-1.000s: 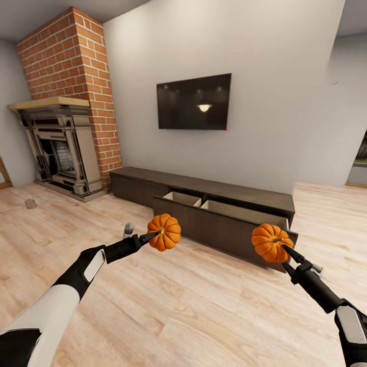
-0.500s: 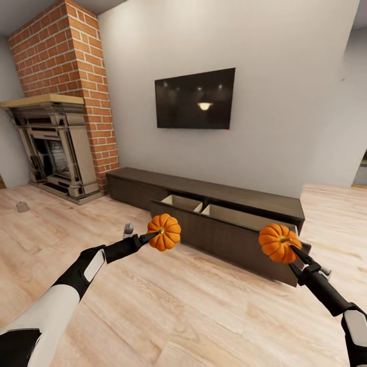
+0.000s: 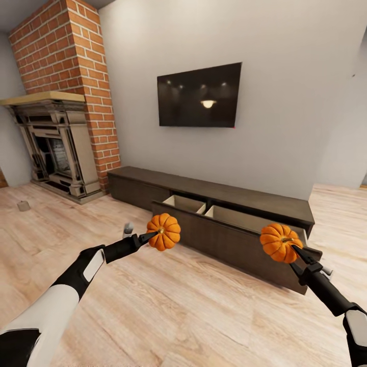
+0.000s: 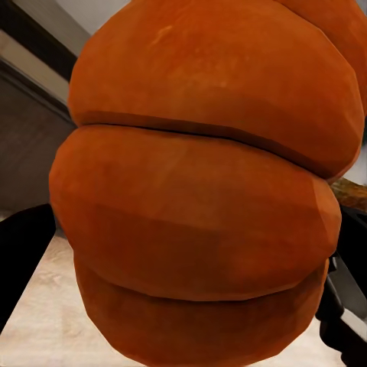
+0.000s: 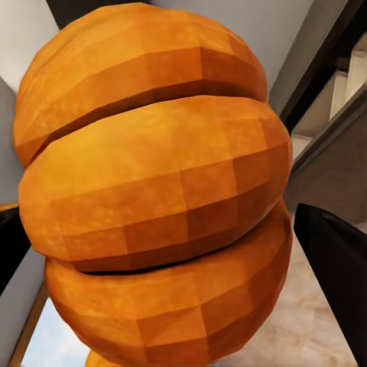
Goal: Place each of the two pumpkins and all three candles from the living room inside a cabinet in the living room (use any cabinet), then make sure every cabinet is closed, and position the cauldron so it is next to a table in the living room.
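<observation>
Left gripper (image 3: 151,236) closed on left pumpkin (image 3: 164,232), held at stem side, carried above floor (image 3: 168,306). Right gripper (image 3: 294,248) likewise clamped on right pumpkin (image 3: 278,242). Just beyond both, cabinet (image 3: 224,224) drawer is pulled out, pale inside exposed. Pumpkins judged kept raised for clearing drawer front at drop.
</observation>
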